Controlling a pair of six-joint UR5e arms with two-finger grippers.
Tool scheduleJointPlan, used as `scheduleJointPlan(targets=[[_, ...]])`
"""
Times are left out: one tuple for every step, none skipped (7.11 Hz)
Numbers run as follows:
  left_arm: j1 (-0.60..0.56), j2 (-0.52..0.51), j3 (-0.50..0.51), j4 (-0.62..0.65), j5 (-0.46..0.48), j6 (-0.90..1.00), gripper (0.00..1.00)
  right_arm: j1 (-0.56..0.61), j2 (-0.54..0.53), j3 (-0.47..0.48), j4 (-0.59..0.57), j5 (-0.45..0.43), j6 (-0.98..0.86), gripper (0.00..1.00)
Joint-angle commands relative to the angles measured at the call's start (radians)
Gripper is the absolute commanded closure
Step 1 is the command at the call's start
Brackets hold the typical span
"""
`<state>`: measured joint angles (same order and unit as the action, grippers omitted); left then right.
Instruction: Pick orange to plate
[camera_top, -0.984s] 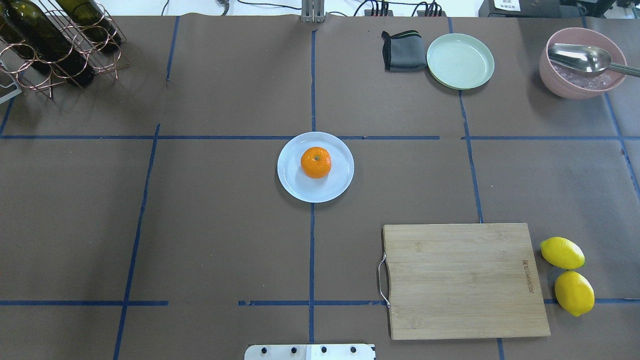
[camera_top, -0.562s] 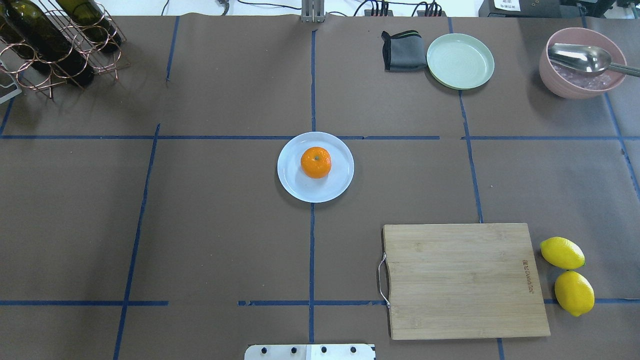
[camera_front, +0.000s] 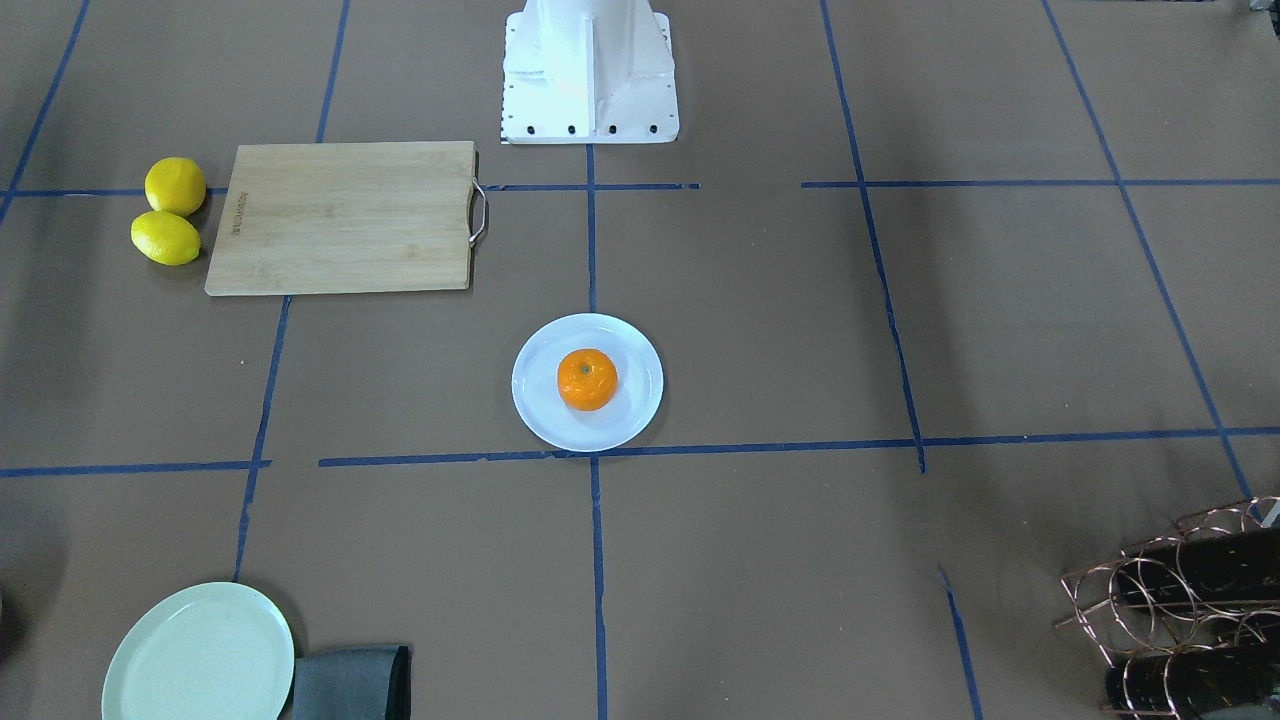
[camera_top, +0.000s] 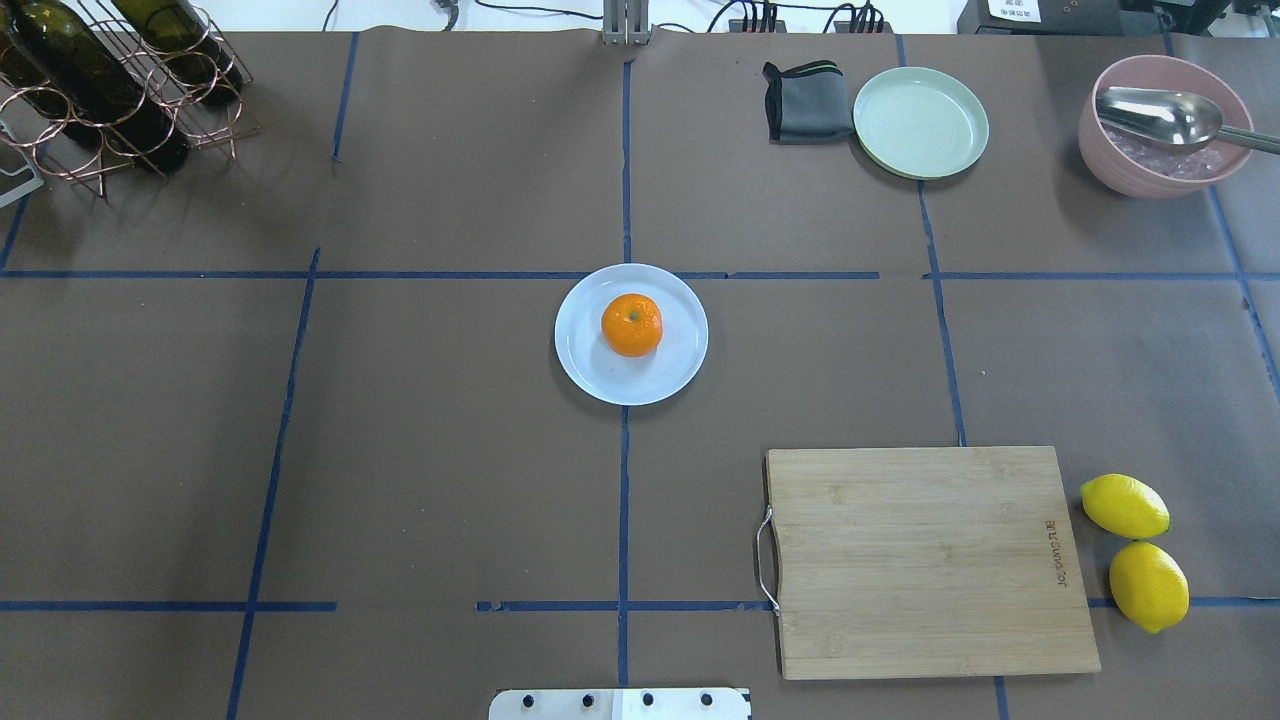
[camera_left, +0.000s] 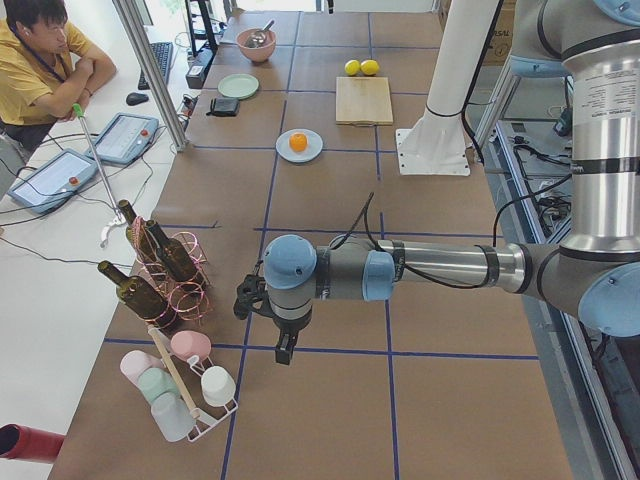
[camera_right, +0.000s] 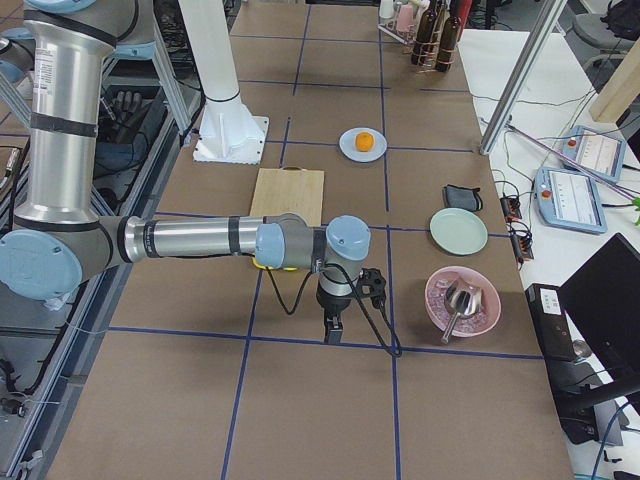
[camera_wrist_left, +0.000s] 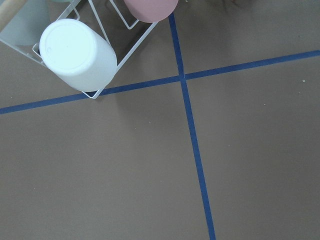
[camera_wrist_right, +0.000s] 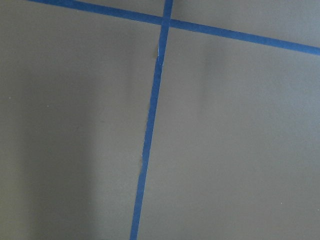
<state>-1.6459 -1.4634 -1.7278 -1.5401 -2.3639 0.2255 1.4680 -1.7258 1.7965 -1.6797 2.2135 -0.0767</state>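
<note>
The orange (camera_top: 631, 324) rests stem end up in the middle of the white plate (camera_top: 585, 375) at the table's centre, and shows the same way in the front-facing view as orange (camera_front: 587, 379) on plate (camera_front: 540, 420). Neither arm reaches into these two views. In the exterior left view my left gripper (camera_left: 285, 350) hangs over the table far from the plate, beside a cup rack. In the exterior right view my right gripper (camera_right: 333, 330) points down near the pink bowl. I cannot tell whether either gripper is open or shut.
A wooden cutting board (camera_top: 930, 560) lies at the near right with two lemons (camera_top: 1135, 550) beside it. A pale green plate (camera_top: 920, 122), a grey cloth (camera_top: 805, 100) and a pink bowl with a spoon (camera_top: 1160, 125) stand at the far right. A bottle rack (camera_top: 110, 80) occupies the far left.
</note>
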Motion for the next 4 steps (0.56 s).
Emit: scheduleJointPlan(targets=[[0.000, 0.000, -0.004, 0.000, 0.000, 0.000, 0.00, 0.000, 0.000, 0.000, 0.000, 0.000, 0.000, 0.00], [0.000, 0.000, -0.009, 0.000, 0.000, 0.000, 0.00, 0.000, 0.000, 0.000, 0.000, 0.000, 0.000, 0.00], [0.000, 0.000, -0.009, 0.000, 0.000, 0.000, 0.00, 0.000, 0.000, 0.000, 0.000, 0.000, 0.000, 0.00], [0.000, 0.000, -0.009, 0.000, 0.000, 0.000, 0.00, 0.000, 0.000, 0.001, 0.000, 0.000, 0.000, 0.00]])
